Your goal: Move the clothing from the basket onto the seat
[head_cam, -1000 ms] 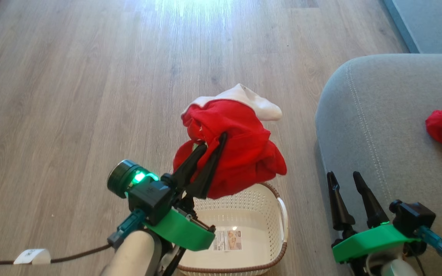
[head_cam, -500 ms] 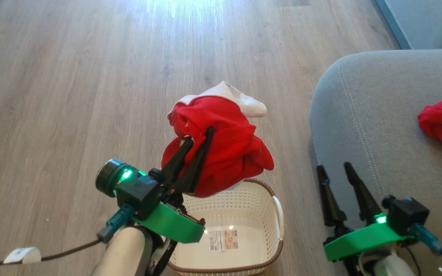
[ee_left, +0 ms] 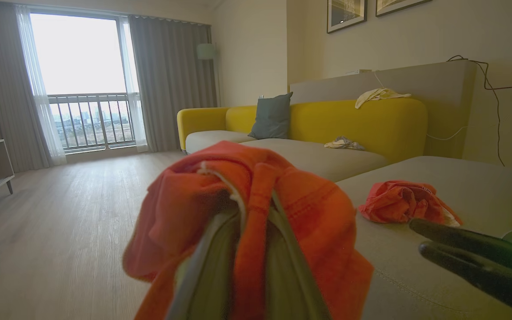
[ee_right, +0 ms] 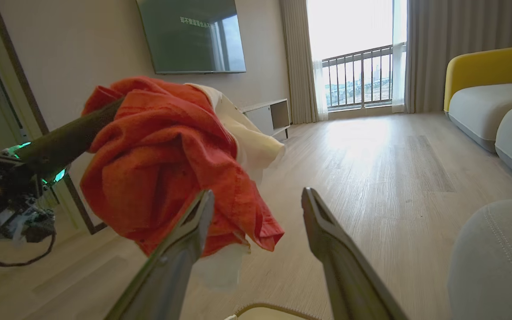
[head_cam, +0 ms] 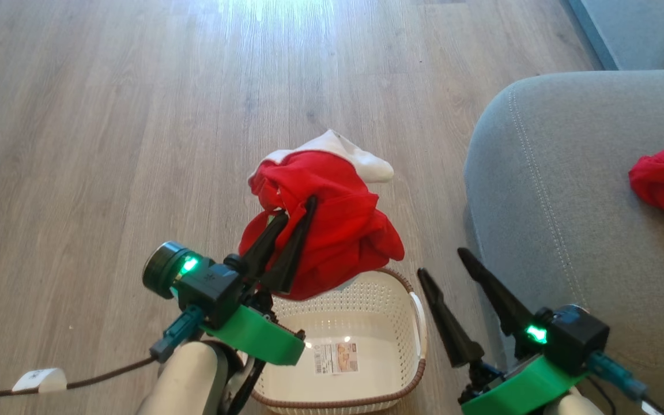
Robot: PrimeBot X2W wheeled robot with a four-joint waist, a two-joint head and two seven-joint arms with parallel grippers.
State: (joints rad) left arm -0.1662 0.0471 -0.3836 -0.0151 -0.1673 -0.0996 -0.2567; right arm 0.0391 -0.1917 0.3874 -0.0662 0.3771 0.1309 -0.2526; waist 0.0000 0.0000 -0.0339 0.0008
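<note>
Over pale wood flooring (head_cam: 136, 115), the left gripper (head_cam: 297, 206) is pinching a crumpled red-and-white fabric garment (head_cam: 338, 230) above the cream perforated basket (head_cam: 389, 323). The right gripper (head_cam: 441, 260) is gaping wide beside the grey upholstered seat (head_cam: 568, 230)

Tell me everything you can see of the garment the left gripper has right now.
The red-and-white garment is soft, crumpled cloth, mostly bright red with a white panel at its far top and some white at its lower edge. It hangs in a loose lump over the far rim of the basket, apparently clear of it. The left gripper is shut on it, pinching a fold near the middle. Nothing else touches it; the open right gripper stands apart to its right.
</note>
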